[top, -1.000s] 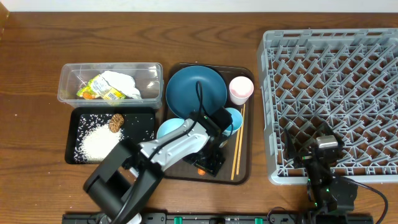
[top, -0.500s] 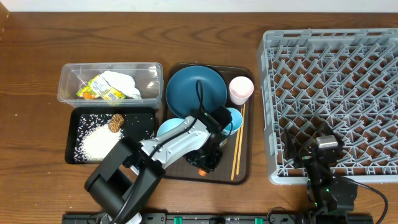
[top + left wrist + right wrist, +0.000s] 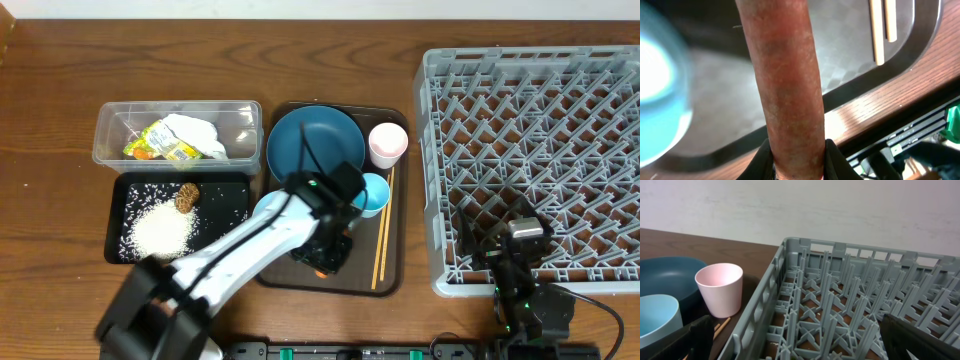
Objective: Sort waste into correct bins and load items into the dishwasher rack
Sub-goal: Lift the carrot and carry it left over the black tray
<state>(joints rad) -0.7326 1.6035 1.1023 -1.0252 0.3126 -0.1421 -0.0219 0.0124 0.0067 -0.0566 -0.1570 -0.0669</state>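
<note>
As I watch it from the wrist camera, left gripper (image 3: 798,155): it is clamped on the orange carrot (image 3: 787,75), one finger on each side of the near end.
Carrot: it points away from the camera, over the front part of the brown serving tray (image 3: 392,272). I cannot tell whether its far end touches the tray.
Right gripper (image 3: 515,232): the fingers stand wide apart and hold nothing. It is at the front edge of the dishwasher rack (image 3: 428,180).
Dishwasher rack: on the right side of the worktop (image 3: 60,120). I see only pegs inside it.
Dark-blue plate (image 3: 315,140): at the back of the brown tray.
Pink cup (image 3: 388,144): upright, just beside the right edge of the plate.
Small light-blue cup (image 3: 372,192): in front of the pink cup, partly hidden by the left arm.
Light-blue bowl (image 3: 272,208): at the left side of the brown tray, partly under the arm.
Chopsticks (image 3: 383,235): they lie together along the right edge of the brown tray.
Clear tub (image 3: 105,135): left of the brown tray, at the back. It holds the white napkin (image 3: 200,135) and the yellow-green wrapper (image 3: 165,145).
Black tray (image 3: 235,205): directly in front of the tub. It holds the white rice (image 3: 160,230) and the brown food piece (image 3: 186,197).
</note>
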